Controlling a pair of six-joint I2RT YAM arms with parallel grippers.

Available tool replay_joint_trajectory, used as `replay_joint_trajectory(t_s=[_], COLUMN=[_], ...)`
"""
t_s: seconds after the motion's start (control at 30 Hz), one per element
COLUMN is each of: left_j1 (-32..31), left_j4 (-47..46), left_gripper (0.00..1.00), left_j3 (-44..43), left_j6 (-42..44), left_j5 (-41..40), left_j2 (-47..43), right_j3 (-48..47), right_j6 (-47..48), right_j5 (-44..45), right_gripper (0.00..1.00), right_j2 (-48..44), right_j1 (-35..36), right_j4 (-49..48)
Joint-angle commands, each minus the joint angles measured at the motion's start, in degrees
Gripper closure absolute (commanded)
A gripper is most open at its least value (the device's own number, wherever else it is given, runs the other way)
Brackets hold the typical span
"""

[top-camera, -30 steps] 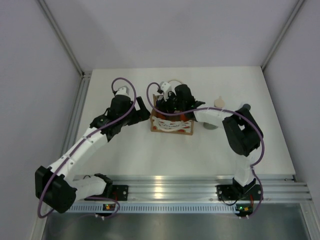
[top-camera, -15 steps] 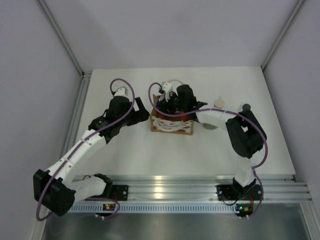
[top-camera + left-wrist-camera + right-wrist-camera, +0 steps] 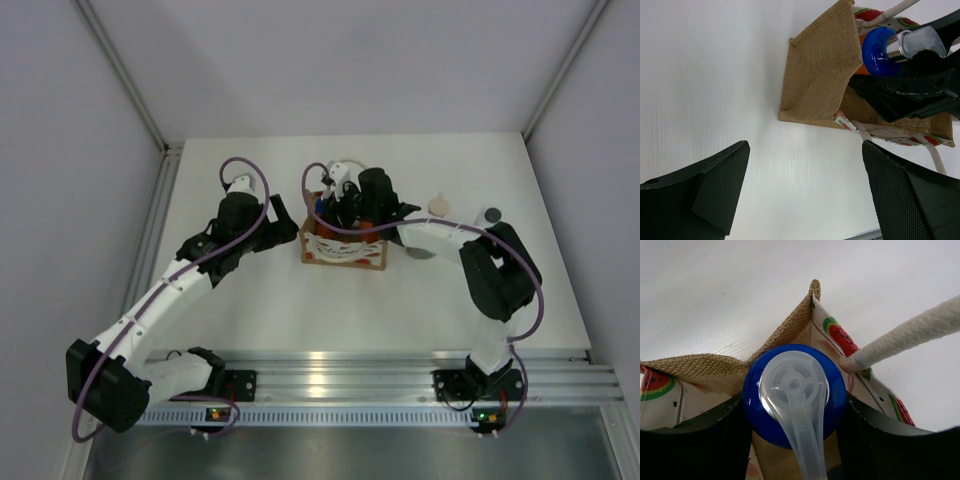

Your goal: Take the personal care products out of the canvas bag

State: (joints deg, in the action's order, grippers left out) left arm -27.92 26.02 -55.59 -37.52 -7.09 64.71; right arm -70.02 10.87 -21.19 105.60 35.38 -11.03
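Clenched round the blue-capped bottle (image 3: 795,390): right tool (image 3: 351,207), entering from 3 o'clock, with the bottle upright inside the canvas bag (image 3: 343,253), just past the middle of the table (image 3: 300,310) toward 12 o'clock, and gripped at the cap probably because only that part clears the burlap walls. At the bag's 9 o'clock, released and grasping nothing: left tool (image 3: 800,192), likely kept near to steady the bag during the lift. At the bag's 2 o'clock, out on the table: beige-capped bottle (image 3: 437,206).

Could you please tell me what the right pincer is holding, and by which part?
The right pincer grips a pump bottle by the sides of its blue cap.
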Motion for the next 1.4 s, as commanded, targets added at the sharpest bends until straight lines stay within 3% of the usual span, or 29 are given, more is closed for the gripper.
replay_joint_trajectory(t_s=[0.0, 0.37, 0.73, 1.1, 1.37], left_j1=[-0.2, -0.2, -0.2, 0.1, 1.2], left_j4=[-1.2, -1.2, -0.6, 5.9, 12.7], left_gripper=[0.02, 0.02, 0.02, 0.02, 0.02], left_j3=[0.0, -0.1, -0.4, -3.7, -6.3], left_j6=[0.6, 0.5, 0.0, -0.2, 0.2], left_j5=[-1.2, -1.2, -3.0, -13.3, -19.6], left_j2=[-1.3, -1.0, -2.2, -4.5, -9.9], right_j3=[-1.4, -1.4, -7.1, -14.7, -22.3], right_j6=[0.3, 0.9, 0.9, -0.2, -3.8], right_j5=[-2.9, -3.2, -3.5, -6.0, -10.9], right_gripper=[1.0, 1.0, 1.0, 1.0, 1.0], right_j2=[-7.2, -12.8, -19.2, -23.8, -21.1], right_j1=[-0.6, -0.7, -0.5, 0.8, 4.7], right_j4=[-8.0, -5.5, 5.8, 14.7, 16.6])
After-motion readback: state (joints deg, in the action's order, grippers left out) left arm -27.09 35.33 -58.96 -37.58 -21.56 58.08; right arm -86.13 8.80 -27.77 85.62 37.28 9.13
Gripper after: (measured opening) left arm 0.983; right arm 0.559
